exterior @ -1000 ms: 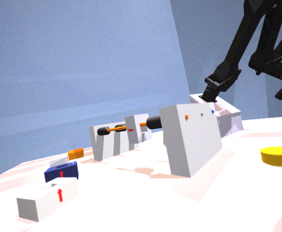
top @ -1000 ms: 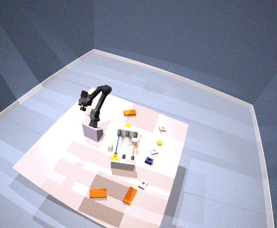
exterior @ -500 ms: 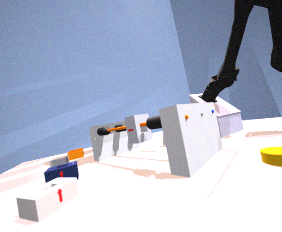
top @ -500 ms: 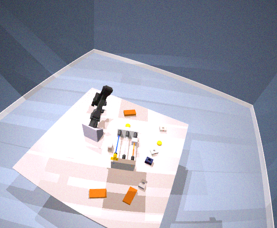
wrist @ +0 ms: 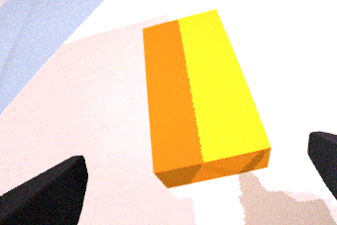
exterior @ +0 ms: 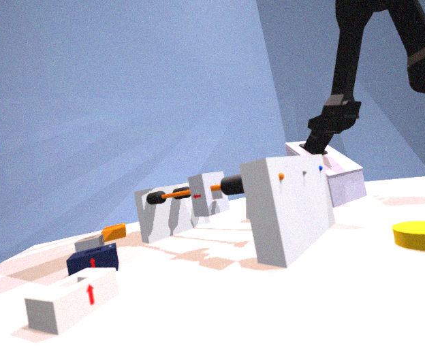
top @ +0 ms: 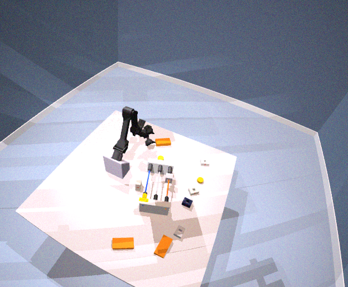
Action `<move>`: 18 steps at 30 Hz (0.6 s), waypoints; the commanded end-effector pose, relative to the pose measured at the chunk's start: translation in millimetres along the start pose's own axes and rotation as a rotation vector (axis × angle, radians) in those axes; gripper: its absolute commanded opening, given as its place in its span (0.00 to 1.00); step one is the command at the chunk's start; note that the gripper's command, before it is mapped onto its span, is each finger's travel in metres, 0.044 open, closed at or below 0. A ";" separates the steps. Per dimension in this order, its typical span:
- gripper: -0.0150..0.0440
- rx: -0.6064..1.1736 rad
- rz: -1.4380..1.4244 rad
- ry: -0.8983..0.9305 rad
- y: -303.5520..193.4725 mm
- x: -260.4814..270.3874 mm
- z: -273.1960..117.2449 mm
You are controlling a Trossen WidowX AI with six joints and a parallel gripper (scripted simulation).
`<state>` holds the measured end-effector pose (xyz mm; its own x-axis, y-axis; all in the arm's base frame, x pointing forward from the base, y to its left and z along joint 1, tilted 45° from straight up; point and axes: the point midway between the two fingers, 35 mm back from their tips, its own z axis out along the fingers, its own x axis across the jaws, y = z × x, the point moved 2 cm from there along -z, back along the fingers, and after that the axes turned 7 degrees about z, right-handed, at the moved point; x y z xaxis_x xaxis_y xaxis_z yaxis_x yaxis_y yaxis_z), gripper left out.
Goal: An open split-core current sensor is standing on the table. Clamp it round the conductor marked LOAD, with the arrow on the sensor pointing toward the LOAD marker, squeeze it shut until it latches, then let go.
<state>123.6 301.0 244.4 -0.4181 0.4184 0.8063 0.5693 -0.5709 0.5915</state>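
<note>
My gripper (top: 154, 137) (wrist: 199, 155) is open and empty, back left of the conductor stand and level with an orange block. A white block-shaped sensor (top: 138, 186) stands left of the stand; whether it is split open is too small to tell. Blue (top: 147, 182), white and orange (top: 168, 187) (exterior: 173, 195) conductors run between two grey plates. A yellow tag (top: 143, 200), its text unreadable, sits at the blue conductor's front end. A pale sensor (top: 168, 176) (exterior: 199, 184) is around the orange conductor, its red arrow pointing to the front plate.
The orange block (top: 163, 142) (wrist: 170, 100) lies just beyond my fingertips. The stand's plates (top: 154, 208) (exterior: 300, 210) rise from the table. Right of it lie a white block (top: 194, 192) (exterior: 73, 308), a navy block (top: 185, 204) (exterior: 105, 259) and a yellow disc (top: 200, 180). Two orange blocks lie in front.
</note>
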 end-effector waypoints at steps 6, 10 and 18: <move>1.00 -0.179 -0.232 -0.142 104.0 -44.7 23.2; 1.00 -0.252 -0.344 -0.226 153.3 -67.3 18.5; 1.00 -0.371 -0.566 -0.423 243.3 -107.3 -19.1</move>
<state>285.3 133.5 293.5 -0.2749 0.8615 0.4269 0.0975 -0.4168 0.9038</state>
